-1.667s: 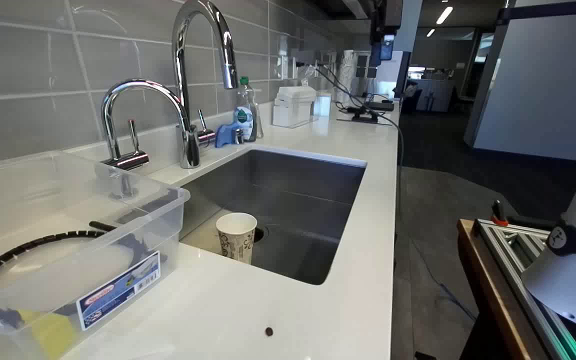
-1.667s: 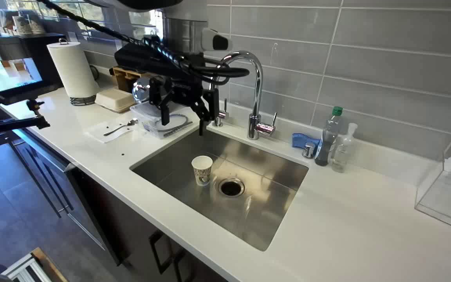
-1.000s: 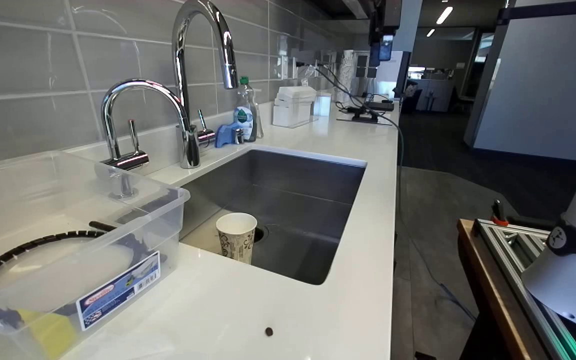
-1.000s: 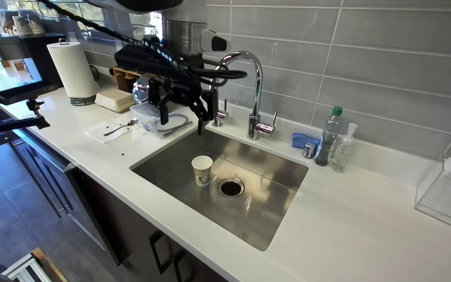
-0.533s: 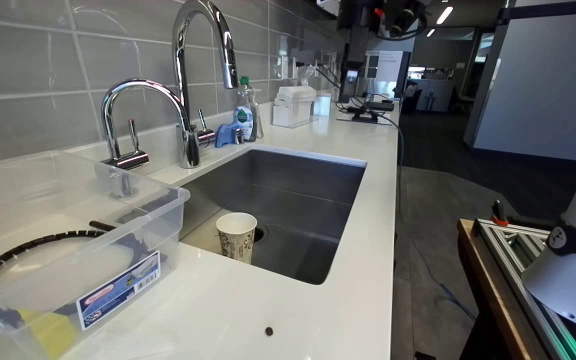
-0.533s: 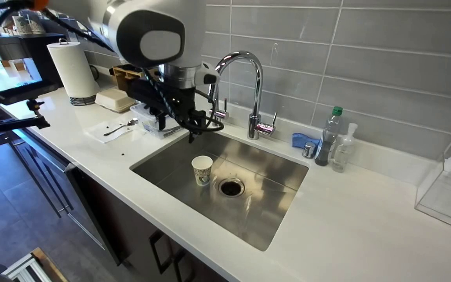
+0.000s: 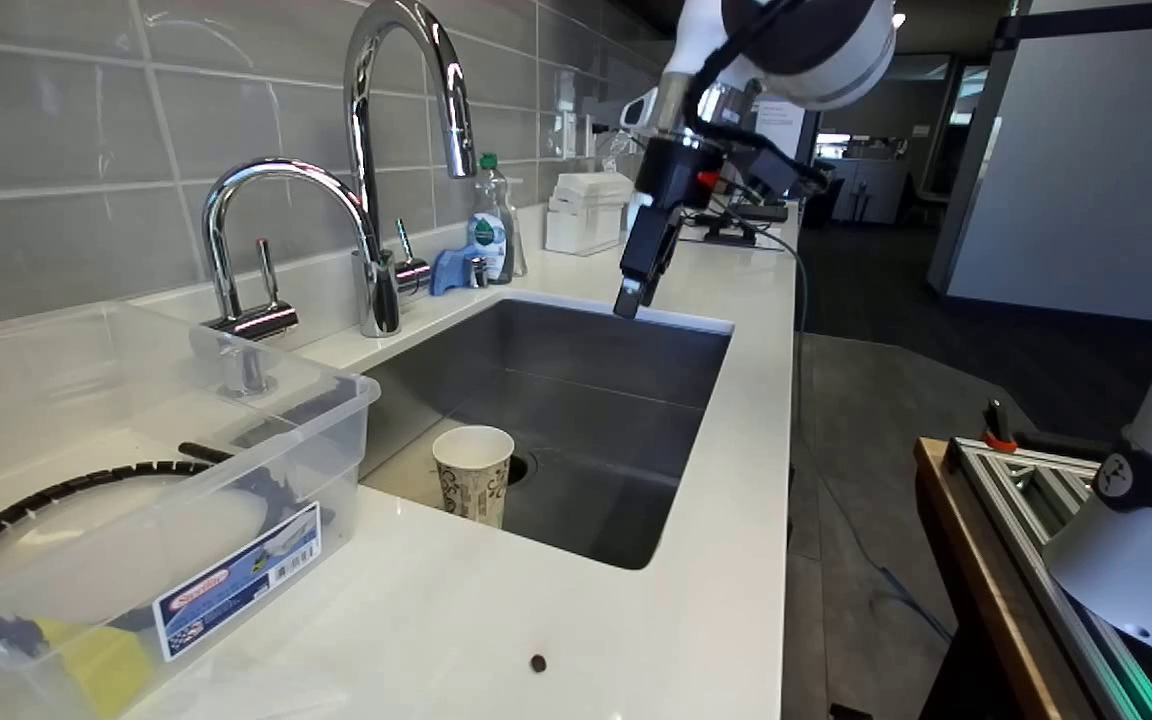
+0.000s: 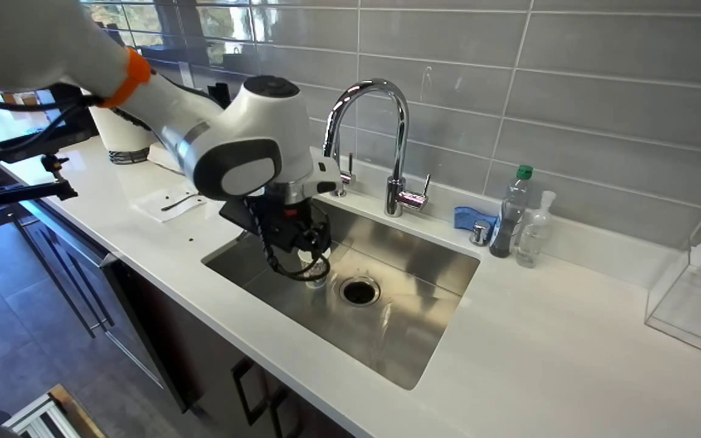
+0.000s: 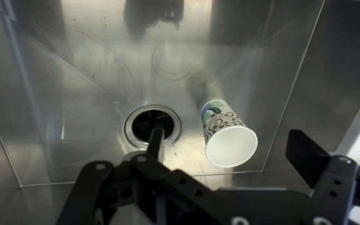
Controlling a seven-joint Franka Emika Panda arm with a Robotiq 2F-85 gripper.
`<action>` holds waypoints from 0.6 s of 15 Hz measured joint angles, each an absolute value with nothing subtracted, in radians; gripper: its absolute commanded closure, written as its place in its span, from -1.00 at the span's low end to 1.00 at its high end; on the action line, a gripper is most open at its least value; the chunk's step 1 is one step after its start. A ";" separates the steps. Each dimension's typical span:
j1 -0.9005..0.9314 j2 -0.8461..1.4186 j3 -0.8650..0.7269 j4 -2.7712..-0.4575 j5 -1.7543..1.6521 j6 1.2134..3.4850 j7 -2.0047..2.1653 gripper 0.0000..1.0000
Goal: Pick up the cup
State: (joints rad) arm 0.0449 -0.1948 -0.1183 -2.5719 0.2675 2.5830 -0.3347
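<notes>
The cup (image 7: 473, 478) is a paper cup with a white rim, a pale inside and a dark swirl pattern. It stands upright in the steel sink (image 7: 586, 400), beside the drain. It also shows in an exterior view (image 8: 315, 283), partly hidden by the arm's cable, and in the wrist view (image 9: 231, 146). My gripper (image 9: 226, 137) is open and empty. In the wrist view its two fingers lie apart on either side of the cup's rim, not touching it. In an exterior view the gripper (image 7: 628, 302) is tilted, above the sink and higher than the cup.
Two faucets (image 7: 366, 150) rise at the back edge. A clear plastic bin (image 7: 236, 560) stands on the counter beside the sink. A soap bottle (image 8: 510, 213), a pump bottle (image 8: 533, 234) and a blue sponge (image 8: 471, 217) stand behind. The sink's drain (image 9: 152, 125) is next to the cup.
The arm has come down and over the sink, from high above, to near the cup, and the gripper has tilted. The cup has not moved.
</notes>
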 measured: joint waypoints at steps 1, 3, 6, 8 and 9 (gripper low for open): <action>0.047 -0.162 -0.108 -2.586 0.277 2.637 -0.318 -1.00; 0.082 -0.095 -0.107 -2.589 0.394 2.661 -0.397 -1.00; 0.101 -0.056 -0.110 -2.575 0.437 2.665 -0.428 -1.00; 0.101 -0.057 -0.113 -2.570 0.440 2.665 -0.433 -1.00; 0.101 -0.057 -0.114 -2.569 0.440 2.665 -0.433 -1.00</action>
